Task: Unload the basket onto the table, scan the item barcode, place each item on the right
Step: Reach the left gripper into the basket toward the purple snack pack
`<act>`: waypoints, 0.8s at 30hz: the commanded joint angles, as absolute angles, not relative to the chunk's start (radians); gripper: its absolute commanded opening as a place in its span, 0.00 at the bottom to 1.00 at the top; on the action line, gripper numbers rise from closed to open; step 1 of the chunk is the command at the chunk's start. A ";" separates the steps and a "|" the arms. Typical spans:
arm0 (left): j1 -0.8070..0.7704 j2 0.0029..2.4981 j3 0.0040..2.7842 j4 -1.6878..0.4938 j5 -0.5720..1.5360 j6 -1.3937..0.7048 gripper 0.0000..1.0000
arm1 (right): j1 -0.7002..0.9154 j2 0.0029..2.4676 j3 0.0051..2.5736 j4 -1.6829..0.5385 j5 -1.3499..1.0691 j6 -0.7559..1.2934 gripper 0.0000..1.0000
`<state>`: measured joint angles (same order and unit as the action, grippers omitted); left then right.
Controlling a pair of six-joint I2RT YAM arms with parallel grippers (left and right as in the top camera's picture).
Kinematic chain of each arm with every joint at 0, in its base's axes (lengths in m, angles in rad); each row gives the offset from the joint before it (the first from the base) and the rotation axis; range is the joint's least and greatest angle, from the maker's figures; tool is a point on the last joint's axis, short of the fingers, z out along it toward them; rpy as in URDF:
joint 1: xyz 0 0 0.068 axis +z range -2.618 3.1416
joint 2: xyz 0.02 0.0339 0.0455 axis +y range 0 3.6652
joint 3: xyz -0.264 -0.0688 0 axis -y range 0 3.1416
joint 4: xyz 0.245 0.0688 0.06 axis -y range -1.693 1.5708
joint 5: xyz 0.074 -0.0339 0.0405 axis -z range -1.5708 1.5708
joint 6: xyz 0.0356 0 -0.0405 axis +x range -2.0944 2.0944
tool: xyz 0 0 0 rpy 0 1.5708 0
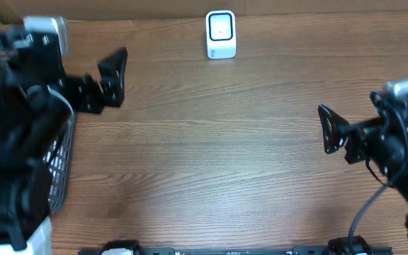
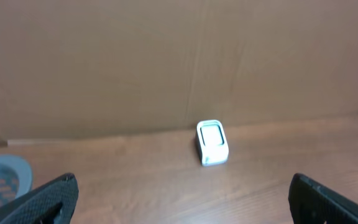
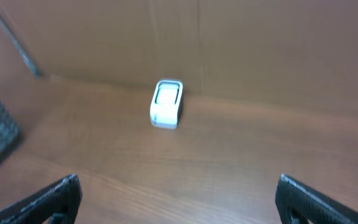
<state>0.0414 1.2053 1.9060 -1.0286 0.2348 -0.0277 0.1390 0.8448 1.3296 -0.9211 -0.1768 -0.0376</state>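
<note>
Wide-spread, empty jaws on left gripper and right gripper. No item visible, so handling impossible to judge. No barcode in view.

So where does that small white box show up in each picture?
Overhead: small white plastic box, top centre.
Left wrist: just right of centre, lower half.
Right wrist: left of centre, upper half.
Shared landmark: the brown cardboard wall just behind it.

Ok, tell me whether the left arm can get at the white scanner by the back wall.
Probably yes: nothing stands on the table between the open left gripper and the white scanner.
</note>
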 commanded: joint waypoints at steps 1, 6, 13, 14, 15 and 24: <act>0.046 1.320 2.064 -1.130 0.255 -0.029 1.00 | 0.145 0.977 1.483 -1.029 -0.212 -0.057 1.00; 0.046 1.422 2.088 -1.218 0.212 -0.022 1.00 | 0.145 1.124 1.624 -1.165 -0.185 -0.060 1.00; 0.046 1.559 2.088 -1.301 0.265 -0.022 1.00 | 0.145 1.223 1.624 -1.188 -0.274 -0.053 1.00; 0.046 1.576 2.088 -1.299 0.272 -0.023 1.00 | 0.145 1.240 1.624 -1.190 -0.316 -0.053 1.00; 0.046 1.584 2.089 -1.295 0.271 -0.024 1.00 | 0.145 1.250 1.624 -1.192 -0.339 -0.053 1.00; 0.360 1.597 2.099 -1.315 0.271 -0.300 0.96 | 0.145 1.340 1.624 -1.214 -0.428 -0.054 1.00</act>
